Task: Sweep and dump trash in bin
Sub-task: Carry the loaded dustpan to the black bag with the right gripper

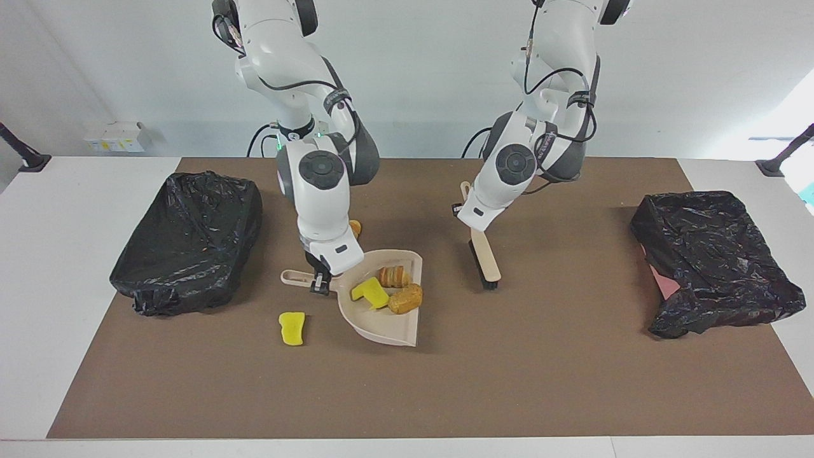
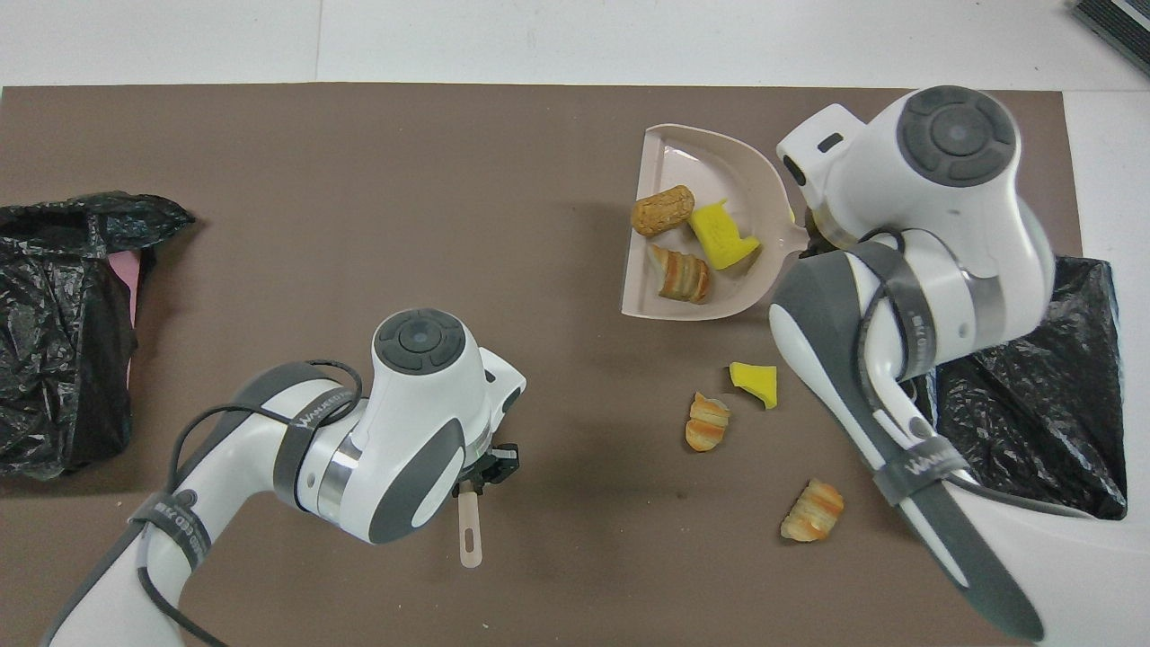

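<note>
Reporter: What does the room look like?

Editor: A plain pale wall (image 1: 413,76) runs along the end of the white table (image 1: 38,267), whose middle is covered by a brown mat (image 1: 572,381).

Reporter: Anything along the edges?

Editor: A small white box with yellow marks (image 1: 117,135) sits at the wall on one end. A black clamp arm (image 1: 22,152) stands at that corner of the table, and a second black clamp arm (image 1: 785,152) at the other corner.

Reporter: And the light?

Editor: Bright daylight (image 1: 798,108) washes in at the end by the second clamp arm; elsewhere the lighting is even and soft.
</note>
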Controlling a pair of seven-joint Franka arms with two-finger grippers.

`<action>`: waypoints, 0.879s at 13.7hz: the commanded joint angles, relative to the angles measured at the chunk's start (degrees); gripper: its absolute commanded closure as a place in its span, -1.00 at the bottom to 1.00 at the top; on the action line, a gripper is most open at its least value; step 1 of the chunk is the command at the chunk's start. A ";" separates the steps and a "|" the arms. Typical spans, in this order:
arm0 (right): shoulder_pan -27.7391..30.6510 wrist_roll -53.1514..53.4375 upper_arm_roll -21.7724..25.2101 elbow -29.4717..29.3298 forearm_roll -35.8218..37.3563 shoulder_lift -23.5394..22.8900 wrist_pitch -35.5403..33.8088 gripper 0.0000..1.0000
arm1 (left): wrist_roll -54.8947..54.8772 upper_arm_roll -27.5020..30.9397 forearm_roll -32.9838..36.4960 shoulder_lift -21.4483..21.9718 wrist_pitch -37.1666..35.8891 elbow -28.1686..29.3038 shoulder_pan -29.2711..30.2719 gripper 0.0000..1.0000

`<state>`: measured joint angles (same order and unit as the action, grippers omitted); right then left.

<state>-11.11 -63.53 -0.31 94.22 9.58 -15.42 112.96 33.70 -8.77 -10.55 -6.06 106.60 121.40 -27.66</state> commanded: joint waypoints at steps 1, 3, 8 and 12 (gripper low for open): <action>7.04 -6.50 -0.84 8.86 -1.59 10.20 0.16 1.00 | 0.58 0.78 -1.14 8.33 8.15 12.07 -3.53 1.00; 11.53 -11.15 -0.84 11.94 -1.59 15.56 -2.20 1.00 | 1.19 0.78 -2.27 11.15 11.86 16.83 -5.11 1.00; 23.74 -21.96 -0.05 24.06 -1.33 27.18 -2.05 1.00 | 3.04 1.04 -2.90 9.50 13.47 14.31 -4.86 -1.00; 30.44 -25.68 0.04 29.60 7.17 31.32 0.49 1.00 | 1.99 1.30 -2.63 6.26 13.81 7.82 1.28 -1.00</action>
<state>18.12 -88.36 0.47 119.85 13.27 12.70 111.00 36.29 -7.49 -12.75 2.92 120.39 133.11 -29.15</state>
